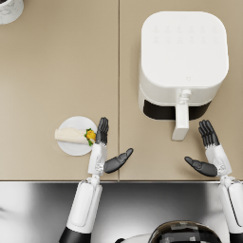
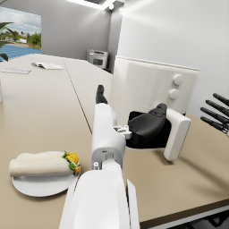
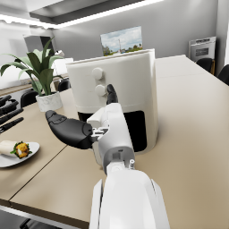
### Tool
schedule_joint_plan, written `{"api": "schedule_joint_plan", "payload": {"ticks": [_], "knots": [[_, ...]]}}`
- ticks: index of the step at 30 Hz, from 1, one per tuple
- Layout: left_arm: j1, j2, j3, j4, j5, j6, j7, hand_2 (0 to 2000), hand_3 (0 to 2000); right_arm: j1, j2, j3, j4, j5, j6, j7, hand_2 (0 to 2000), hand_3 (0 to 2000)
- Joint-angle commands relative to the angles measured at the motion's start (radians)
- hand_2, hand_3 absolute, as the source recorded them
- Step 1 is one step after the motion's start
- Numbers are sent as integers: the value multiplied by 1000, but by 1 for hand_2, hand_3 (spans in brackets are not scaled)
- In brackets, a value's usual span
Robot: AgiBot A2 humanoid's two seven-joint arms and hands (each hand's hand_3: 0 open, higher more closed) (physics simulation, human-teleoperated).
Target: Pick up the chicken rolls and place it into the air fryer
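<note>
A soft rolled chicken roll lies on a round white plate.

A rendered office or meeting room: long tan tabletop with dark chairs, a potted plant, papers, grey walls, ceiling strip lights, and a window onto greenery. A white air fryer stands on it.

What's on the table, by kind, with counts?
Air fryer: 1
Plate: 1
Chicken roll, lying on the plate: 1
Potted plant beside the fryer: 1
Robot hands hovering over the table: 2, left hand and right hand, both empty
Total: 6
</note>
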Motion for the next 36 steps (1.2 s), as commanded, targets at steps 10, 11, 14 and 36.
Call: {"api": "schedule_joint_plan", "payload": {"ticks": [10,11,14,36], "knots": [[0,0,0,0,0,0,0,0,0,0,0,0,0,0,0,0,0,0],[0,0,0,0,0,0,0,0,0,0,0,0,0,0,0,0,0,0],[0,0,0,0,0,0,0,0,0,0,0,0,0,0,0,0,0,0],[-45,10,-119,-51,0,-96,-96,0,0,17,-40,24,13,0,-95,96,0,0]]}}
